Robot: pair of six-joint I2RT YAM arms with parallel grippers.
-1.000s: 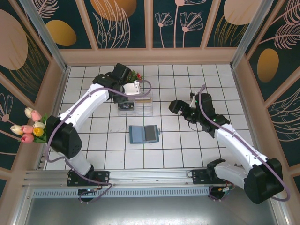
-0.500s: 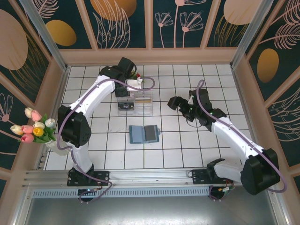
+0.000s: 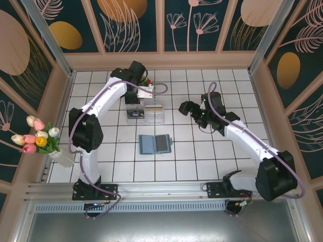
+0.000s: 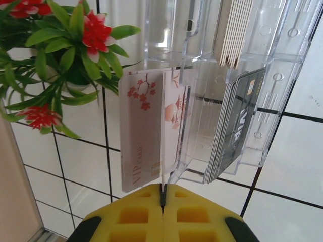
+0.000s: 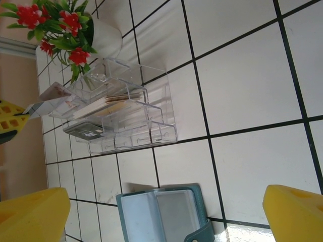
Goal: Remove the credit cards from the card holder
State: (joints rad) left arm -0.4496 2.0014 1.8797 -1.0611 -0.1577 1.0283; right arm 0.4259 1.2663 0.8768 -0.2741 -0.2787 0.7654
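The card holder (image 3: 155, 144), a teal wallet, lies open on the tiled floor in the middle; its clear inner sleeves (image 5: 166, 214) face up. My left gripper (image 3: 146, 94) is shut on a pale credit card (image 4: 141, 131) printed with red blossoms and "VIP card". Its yellow pads pinch the card's near edge (image 4: 162, 194), right against the clear acrylic rack (image 4: 242, 75). A dark card (image 4: 237, 121) and a tan stack of cards (image 4: 236, 30) stand in the rack. My right gripper (image 3: 189, 109) hovers open right of the rack, with nothing between its yellow fingers (image 5: 30, 214).
A white pot of red flowers (image 3: 144, 80) stands just behind the rack and close to the left gripper. A tulip bunch (image 3: 38, 136) leans at the left wall. Wooden walls and metal posts ring the tiled floor (image 3: 202, 156).
The left arm has swung its elbow in and carried the card slightly farther back at the rack. The right gripper has drifted a little left and away, still open.
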